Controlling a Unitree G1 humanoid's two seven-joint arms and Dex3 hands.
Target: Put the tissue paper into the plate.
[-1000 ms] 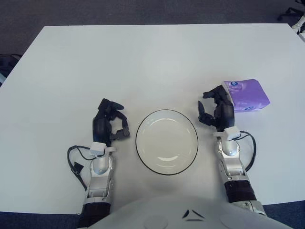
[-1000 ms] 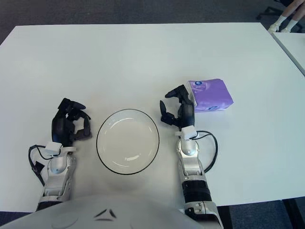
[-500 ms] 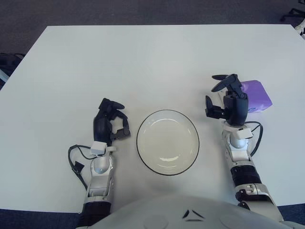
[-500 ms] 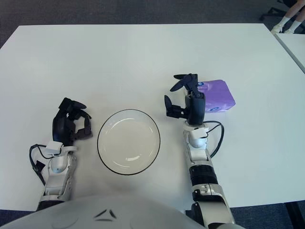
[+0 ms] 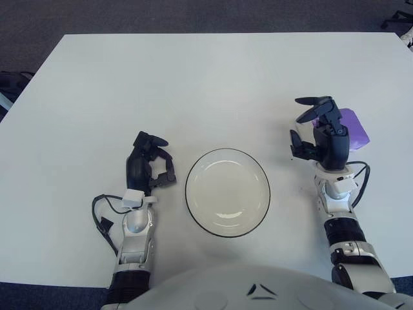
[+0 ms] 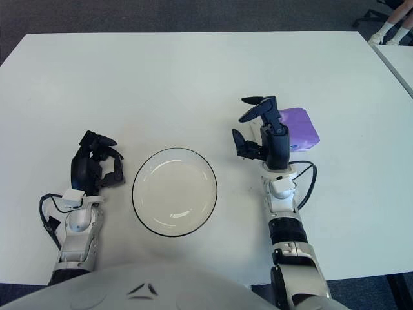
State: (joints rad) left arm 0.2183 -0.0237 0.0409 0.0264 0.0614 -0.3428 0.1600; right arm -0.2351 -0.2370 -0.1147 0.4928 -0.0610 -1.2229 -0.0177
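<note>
Right hand raised in front of the tissue pack.

We see the right hand [image 5: 317,132], fingers spread and holding nothing, partly covering the purple tissue pack [image 5: 353,126] on the counter [image 5: 193,84]; left hand [image 5: 150,169] shows left of the empty plate [image 5: 227,192], fingers curled.

Large white rectangular table [image 5: 193,77] with a smooth matte top, taking up most of both views. Dark grey carpeted floor [image 5: 193,16] beyond the table's far edge and past both of its sides. Off the table's far right corner, the corner of a second white tabletop [image 6: 401,61], right up against the table with only a thin seam between. Beyond that same corner, a person's feet in white socks and shoes [image 6: 385,29] on the floor. Just off the table's left edge, a dark, indistinct object [image 5: 8,84].
</note>
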